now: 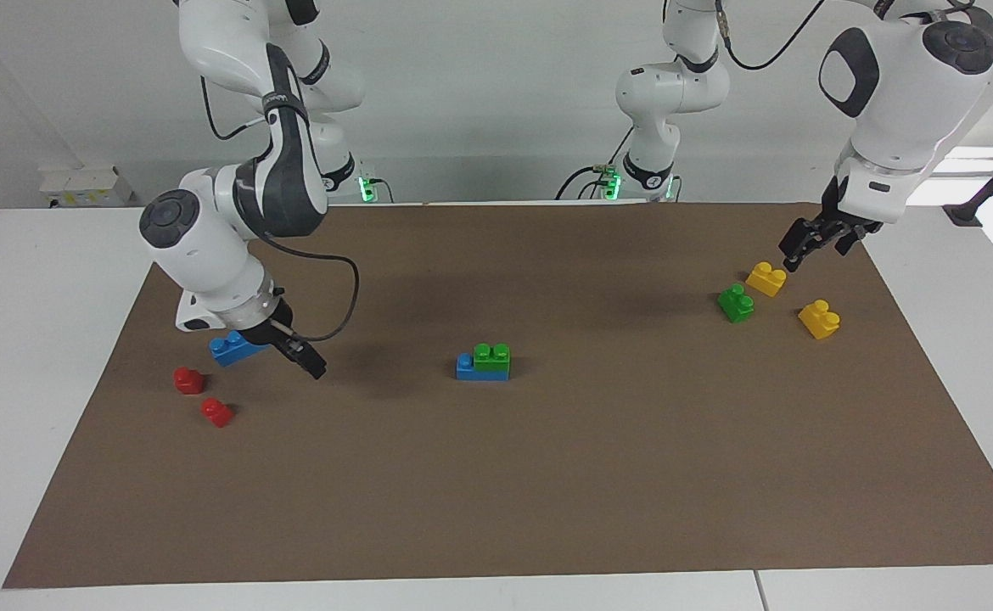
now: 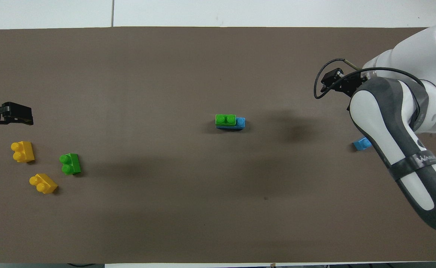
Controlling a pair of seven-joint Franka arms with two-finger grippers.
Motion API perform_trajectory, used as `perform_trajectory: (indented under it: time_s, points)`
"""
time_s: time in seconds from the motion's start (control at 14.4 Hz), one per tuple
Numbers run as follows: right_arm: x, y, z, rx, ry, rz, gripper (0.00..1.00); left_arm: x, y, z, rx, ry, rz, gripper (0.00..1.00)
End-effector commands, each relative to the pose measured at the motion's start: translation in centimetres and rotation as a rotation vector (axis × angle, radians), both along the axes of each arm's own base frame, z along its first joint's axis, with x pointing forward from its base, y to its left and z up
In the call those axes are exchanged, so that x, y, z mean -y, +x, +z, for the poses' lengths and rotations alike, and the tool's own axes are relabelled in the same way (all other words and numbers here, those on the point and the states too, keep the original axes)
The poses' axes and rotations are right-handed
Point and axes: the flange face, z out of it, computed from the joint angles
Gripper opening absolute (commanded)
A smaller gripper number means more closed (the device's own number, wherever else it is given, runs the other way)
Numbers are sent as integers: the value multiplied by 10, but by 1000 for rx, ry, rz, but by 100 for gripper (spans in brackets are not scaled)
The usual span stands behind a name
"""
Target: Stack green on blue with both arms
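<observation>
Landmark: the stacked pair at the middle of the brown mat (image 1: 547, 475) on the white tabletop (image 1: 38, 339).
Stacked pair: green brick (image 1: 492, 356) (image 2: 226, 119) seated on blue brick (image 1: 466, 367) (image 2: 241, 122), covering two studs; one blue stud is exposed toward the right arm's end.
Second green brick (image 1: 736, 302) (image 2: 70, 163): loose on the mat, well apart from the landmark toward the left arm's end, nearer to the robots.
Second blue brick (image 1: 231, 348) (image 2: 362, 143): well apart from the landmark toward the right arm's end, partly hidden by the right arm.
Yellow bricks: two (image 1: 765, 278) (image 1: 819, 319), just beside the second green brick.
Red bricks: two (image 1: 188, 380) (image 1: 216, 412), near the second blue brick, farther from the robots than it.
Left gripper (image 1: 817, 246) (image 2: 15, 113): raised, well apart from the landmark, above the mat by the yellow bricks; jaws released, grasping nothing.
Right gripper (image 1: 310, 363) (image 2: 331, 79): raised well above the mat beside the second blue brick, between it and the landmark; jaws released, grasping nothing.
</observation>
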Motion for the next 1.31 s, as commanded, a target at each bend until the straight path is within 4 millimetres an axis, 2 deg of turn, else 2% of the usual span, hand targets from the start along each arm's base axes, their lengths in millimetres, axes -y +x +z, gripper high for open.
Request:
perform_trajectory:
  time_s: [0.0,0.21,0.48,0.76,0.9,1.11,1.25]
  points:
    - [2,-7,36,17,-54,131,98,-2,-11,7,-47,-43,-84,100]
    - [-2,-20,81,38,-85,235,99,1,-13,8,-57,-57,-162,100]
    - [7,-47,134,76,-111,471,100,-1,-13,11,-31,-165,-118,100]
    - [27,-67,162,53,-106,538,100,2,-10,17,-1,-160,-103,100]
    - [44,-80,176,33,-124,566,100,4,-8,17,12,-154,-108,100]
    - [69,-89,194,3,-144,588,100,7,-7,18,8,-101,-140,100]
    - [74,-89,207,-8,-144,579,100,7,-7,18,10,-82,-144,100]
